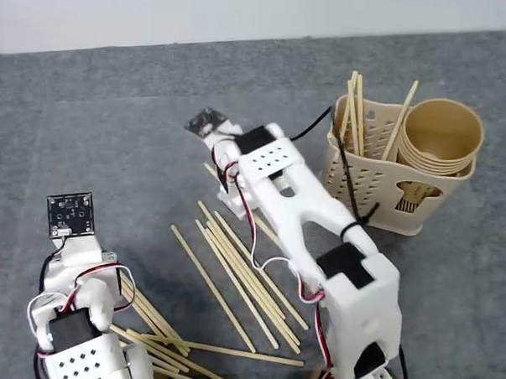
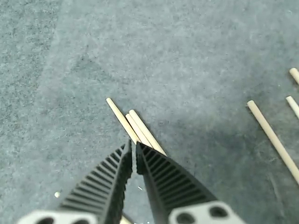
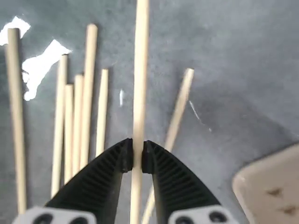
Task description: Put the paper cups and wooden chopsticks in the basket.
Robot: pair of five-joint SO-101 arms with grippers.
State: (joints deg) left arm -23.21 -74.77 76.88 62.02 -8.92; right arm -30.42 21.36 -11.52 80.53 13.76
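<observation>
– Right gripper [image 3: 134, 156] status: jaws clamped on one chopstick [image 3: 140, 70], which runs straight out past the tips. The grip is somewhere along the shaft, not at an end. Agreed?

– Agreed. Left gripper [image 2: 133, 150]: jaws pressed together, nothing seen between them. Its tips sit over the ends of three sticks lying side by side on the grey mat [image 2: 187, 56].

– Where is everything else?

– Paper cups [image 1: 442, 139] are nested in a stack inside the basket [image 1: 366, 193], with a few sticks upright in the compartment beside them. Loose chopsticks [image 1: 244, 274] are fanned across the mat between the two arms, with more near the left arm's base.

– Handling notes?

– Judgement only: thin, stiff, very light wood. The shaft looks smooth, so it may pivot or slide in the ribbed jaws. Held far off-centre it would likely droop and swing, while a mid-length hold should keep it level. Crushing seems no concern.

– Pick-up from the mat?

– The sticks lie flat and many touch, so closing on one will probably drag a neighbour. Better to take an outlier, or an end that juts clear of the pack.

– Risk at the basket?

– The slot is tall and narrow, and a stick brought in level would likely hit the rim, so it wants tipping end-down. The basket looks light and could shift if knocked.
</observation>
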